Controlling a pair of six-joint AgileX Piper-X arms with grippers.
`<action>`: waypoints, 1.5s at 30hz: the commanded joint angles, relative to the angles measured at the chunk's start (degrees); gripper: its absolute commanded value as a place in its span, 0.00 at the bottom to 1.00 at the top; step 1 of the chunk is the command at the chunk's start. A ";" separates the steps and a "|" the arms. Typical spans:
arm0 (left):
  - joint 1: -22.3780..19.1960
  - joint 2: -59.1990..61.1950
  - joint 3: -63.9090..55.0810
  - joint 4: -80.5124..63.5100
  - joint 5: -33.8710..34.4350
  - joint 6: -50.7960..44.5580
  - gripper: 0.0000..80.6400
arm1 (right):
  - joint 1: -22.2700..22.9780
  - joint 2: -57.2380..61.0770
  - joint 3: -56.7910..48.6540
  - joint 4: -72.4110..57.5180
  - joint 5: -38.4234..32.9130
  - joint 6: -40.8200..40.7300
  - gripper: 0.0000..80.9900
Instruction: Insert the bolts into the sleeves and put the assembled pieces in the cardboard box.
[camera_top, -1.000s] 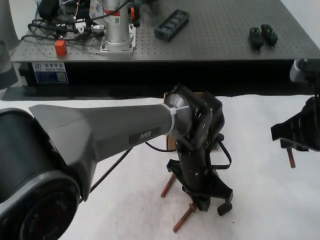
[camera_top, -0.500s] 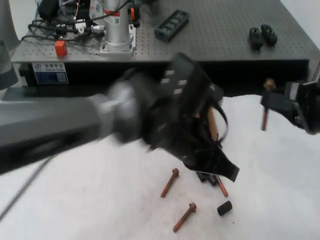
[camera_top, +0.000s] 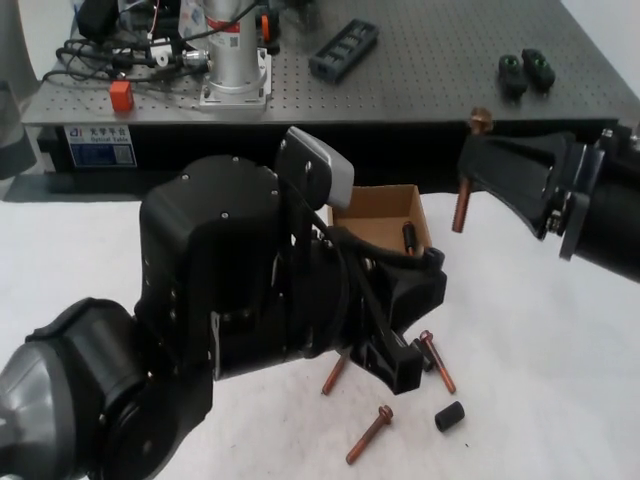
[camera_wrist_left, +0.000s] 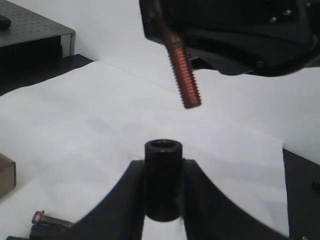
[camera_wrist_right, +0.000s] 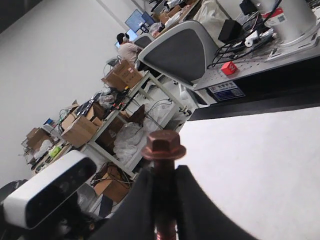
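Sleeve (camera_wrist_left: 163, 182) clamped in left tool (camera_wrist_left: 163, 167) | bolt (camera_wrist_right: 163, 147) clamped in right tool (camera_wrist_right: 163, 174) | tip near sleeve mouth, apart

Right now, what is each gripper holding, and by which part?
The left gripper clamps a black sleeve by its side walls. The right gripper pinches a copper bolt on its shank, just under the head.

A lab: perforated optical bench (camera_top: 430, 80), cluttered shelves (camera_wrist_right: 120, 115) (cartons (camera_wrist_right: 122, 75) piled), monitors (camera_wrist_right: 136, 20).

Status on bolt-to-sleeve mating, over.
Left gripper shut on sleeve. Right gripper shut on bolt, tip short of sleeve mouth, not inserted. Nothing between them.
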 joint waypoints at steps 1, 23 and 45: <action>0.22 -0.67 -0.05 -1.54 0.36 -0.65 0.01 | 0.69 -0.24 -0.18 0.97 -1.18 -0.54 0.06; 0.22 -0.67 -0.05 -2.19 3.49 -3.07 0.01 | 1.24 -0.24 -0.18 8.12 -4.52 -7.20 0.06; 0.82 -0.02 -1.03 -2.84 -10.15 -1.71 0.01 | -4.00 -3.40 -0.18 10.32 -7.28 -12.00 0.44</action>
